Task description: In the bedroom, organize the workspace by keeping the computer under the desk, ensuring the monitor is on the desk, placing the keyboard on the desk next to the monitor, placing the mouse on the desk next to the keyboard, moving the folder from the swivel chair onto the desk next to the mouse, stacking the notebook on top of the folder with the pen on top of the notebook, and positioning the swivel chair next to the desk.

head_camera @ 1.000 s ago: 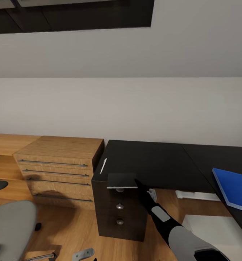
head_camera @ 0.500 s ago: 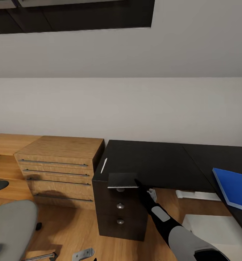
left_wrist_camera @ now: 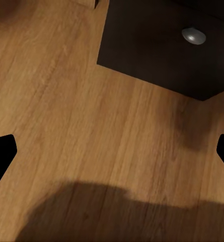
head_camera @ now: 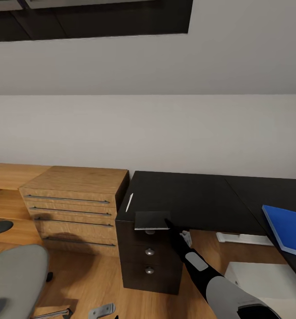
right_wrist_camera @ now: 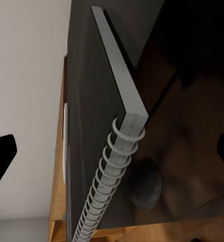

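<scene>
- Change since a second ago is slight: everything in the head view is sitting a touch toward 3 o'clock, so the camera is drifting, not the things.
- The notebook [head_camera: 151, 220] is lying where it did on the black counter [head_camera: 188, 199], its near edge overhanging the 6 o'clock rim above the knobbed drawers [head_camera: 149, 261].
- That suggests the pick is not yet made; the stacking steps are still waiting.
- The right arm [head_camera: 196, 261] is reaching up to the notebook's 3 o'clock corner.
- The right fingers [right_wrist_camera: 1, 156] are spread wide, gripping nothing, with the spiral-bound edge showing between them.
- The left fingers [left_wrist_camera: 1, 156] are also spread and empty, hanging over the wood floor [left_wrist_camera: 66, 101] near the drawers' foot.
- The pen [head_camera: 129, 202] is lying at the notebook's 10 o'clock, near the counter's 9 o'clock rim, apart from the notebook.
- The folder [head_camera: 286, 230] is resting well off at 3 o'clock; bare counter is lying between it and the notebook.
- The overhang is giving the fingers a free edge to close on, I judge; a nudge toward 12 o'clock would be taking it away.
- The chair [head_camera: 13, 274] is standing at 8 o'clock, clear of the arm.
</scene>
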